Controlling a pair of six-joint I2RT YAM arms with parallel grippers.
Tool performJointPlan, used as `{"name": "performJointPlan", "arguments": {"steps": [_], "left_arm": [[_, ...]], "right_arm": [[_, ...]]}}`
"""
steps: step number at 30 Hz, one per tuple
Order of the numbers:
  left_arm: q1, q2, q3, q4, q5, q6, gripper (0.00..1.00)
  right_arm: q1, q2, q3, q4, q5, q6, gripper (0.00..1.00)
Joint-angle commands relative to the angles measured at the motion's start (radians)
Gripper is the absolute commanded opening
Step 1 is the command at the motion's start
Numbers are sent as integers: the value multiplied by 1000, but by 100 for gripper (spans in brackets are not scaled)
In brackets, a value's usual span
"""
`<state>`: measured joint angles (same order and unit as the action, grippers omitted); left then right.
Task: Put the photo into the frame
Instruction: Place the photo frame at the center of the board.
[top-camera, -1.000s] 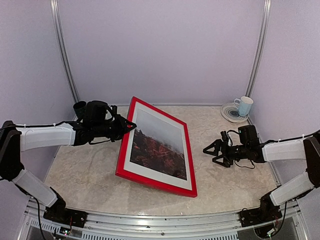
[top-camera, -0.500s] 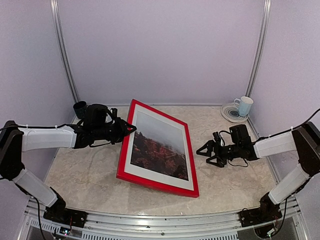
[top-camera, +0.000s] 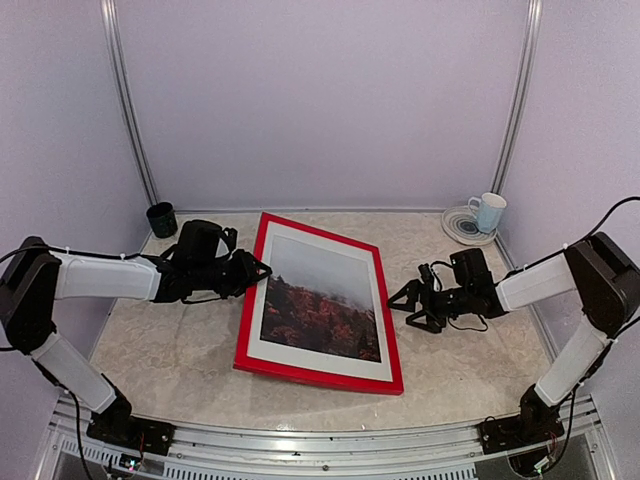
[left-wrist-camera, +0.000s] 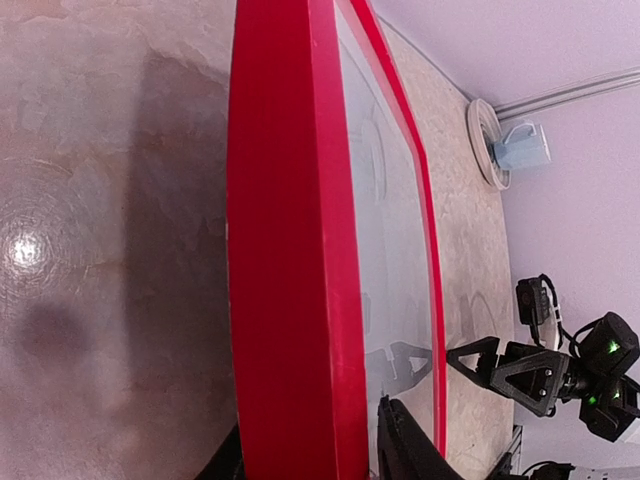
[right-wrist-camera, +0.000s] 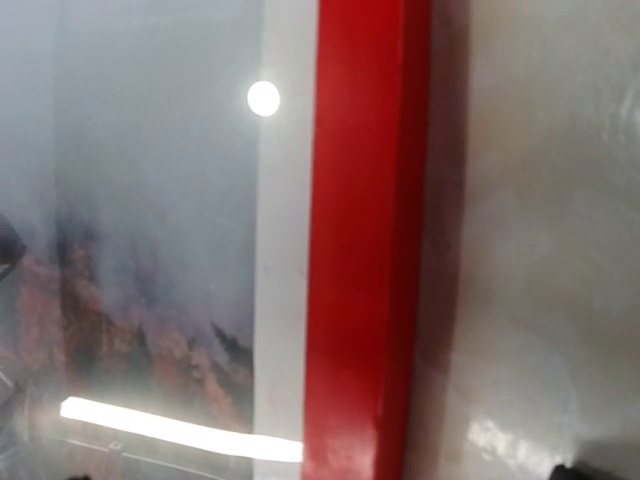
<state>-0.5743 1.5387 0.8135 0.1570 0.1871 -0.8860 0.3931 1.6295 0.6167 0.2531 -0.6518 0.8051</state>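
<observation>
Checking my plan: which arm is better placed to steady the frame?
Left: the left gripper straddles the left edge of the frame; the right gripper is open, short of its right edge.

no readable text anywhere, none on the frame (top-camera: 247, 320), the photo (top-camera: 322, 305) or the mug (top-camera: 489, 212)

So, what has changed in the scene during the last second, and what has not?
The frame, with the photo in it, has come down from its tilt and lies lower on the table. The left gripper went down with the left edge, fingers still on both sides of it. The right gripper, open, moved left toward the frame's right edge. The mug on its saucer and the dark cup stayed put.
</observation>
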Motion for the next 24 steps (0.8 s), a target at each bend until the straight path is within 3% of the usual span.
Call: {"name": "performJointPlan", "arguments": {"steps": [1, 24], "left_arm": [[1, 9, 2, 83, 1, 27, 38], [-30, 86, 9, 69, -52, 31, 68]], "right_arm": [[9, 37, 20, 17, 2, -7, 99], [22, 68, 60, 0, -5, -20, 99]]}}
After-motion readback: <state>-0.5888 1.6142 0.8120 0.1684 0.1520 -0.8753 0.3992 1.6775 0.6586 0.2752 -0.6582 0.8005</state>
